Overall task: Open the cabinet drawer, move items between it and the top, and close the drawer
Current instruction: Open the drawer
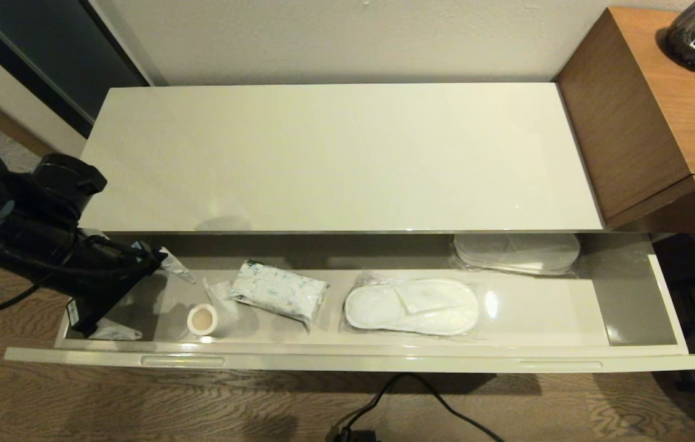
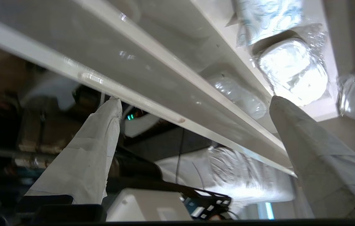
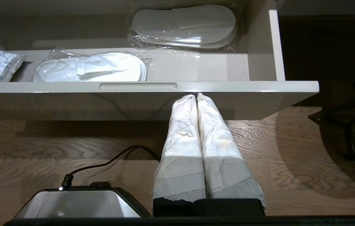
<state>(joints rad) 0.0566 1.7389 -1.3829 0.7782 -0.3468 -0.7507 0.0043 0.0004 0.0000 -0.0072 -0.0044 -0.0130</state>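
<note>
The cabinet drawer [image 1: 347,359] stands pulled out beneath the top [image 1: 341,153], long axis running left to right, front toward the robot. Left tool [image 1: 86,325] hangs released at its left end, fingers [image 2: 83,157] straddling the front edge. Right tool [image 3: 196,97] waits clenched, empty, below the front.

Legible text: none on any item. The patterned packet [image 1: 278,291] in the cabinet drawer [image 1: 347,359] carries blue-green swirl print only (no readable words), and the wrapped slippers [image 1: 412,306] show no label. The left gripper's [image 1: 132,285] small white tag is too small to read.
</note>
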